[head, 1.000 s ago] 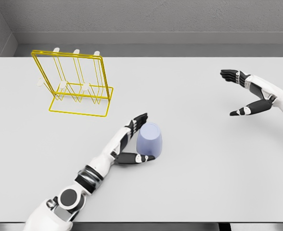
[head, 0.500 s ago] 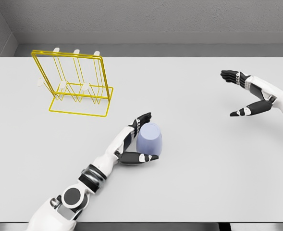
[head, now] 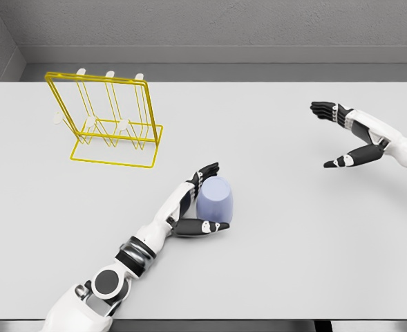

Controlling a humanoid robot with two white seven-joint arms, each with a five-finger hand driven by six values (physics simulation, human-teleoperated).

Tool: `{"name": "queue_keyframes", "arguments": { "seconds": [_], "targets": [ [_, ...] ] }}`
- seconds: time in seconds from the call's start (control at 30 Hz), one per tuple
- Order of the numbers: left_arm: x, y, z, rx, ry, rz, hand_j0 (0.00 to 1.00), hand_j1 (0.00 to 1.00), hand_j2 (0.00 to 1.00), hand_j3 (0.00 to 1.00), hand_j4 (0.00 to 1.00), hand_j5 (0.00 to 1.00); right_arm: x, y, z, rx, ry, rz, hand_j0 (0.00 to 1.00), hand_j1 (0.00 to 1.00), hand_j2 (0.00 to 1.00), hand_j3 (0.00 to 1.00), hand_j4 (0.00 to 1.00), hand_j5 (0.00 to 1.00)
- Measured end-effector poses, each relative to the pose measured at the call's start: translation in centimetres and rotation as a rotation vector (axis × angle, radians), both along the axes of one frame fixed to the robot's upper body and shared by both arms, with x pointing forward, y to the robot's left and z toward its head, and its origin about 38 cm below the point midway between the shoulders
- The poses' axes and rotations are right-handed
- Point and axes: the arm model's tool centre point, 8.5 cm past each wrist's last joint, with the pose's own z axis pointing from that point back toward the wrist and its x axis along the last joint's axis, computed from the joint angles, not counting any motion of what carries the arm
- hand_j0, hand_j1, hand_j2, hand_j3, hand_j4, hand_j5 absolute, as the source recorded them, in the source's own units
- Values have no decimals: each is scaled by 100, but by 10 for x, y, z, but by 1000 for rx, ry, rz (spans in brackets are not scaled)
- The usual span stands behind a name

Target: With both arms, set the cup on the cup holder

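While I watch through the head view, the left hand (head: 193,206) cups the lavender cup (head: 215,199), fingers behind it and thumb in front, still open around its side. The cup stands upside down on the white table (head: 272,242), near centre. The yellow wire cup holder (head: 108,121) stands far left, well apart. My right hand (head: 348,135) hovers far right, fingers spread, holding nothing.
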Motion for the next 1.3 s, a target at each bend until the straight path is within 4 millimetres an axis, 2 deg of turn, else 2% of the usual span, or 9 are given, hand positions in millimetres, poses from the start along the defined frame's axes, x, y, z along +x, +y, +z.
{"name": "queue_keyframes", "arguments": {
  "seconds": [0.1,0.37,0.97,1.3],
  "targets": [
    [0,0,0,0,0,1,84,84,84,84,84,84,0,0,0,0,0,0,100,100,100,100,100,100],
    [0,0,0,0,-1,1,76,76,76,76,76,76,0,2,-1,3,2,2,100,100,100,100,100,100],
    [2,3,4,-9,-11,8,73,73,73,73,73,73,1,3,-1,5,-1,4,100,100,100,100,100,100],
    [3,3,18,-32,-50,9,73,73,73,73,73,73,1,4,0,5,-1,5,100,100,100,100,100,100]
  ]
}}
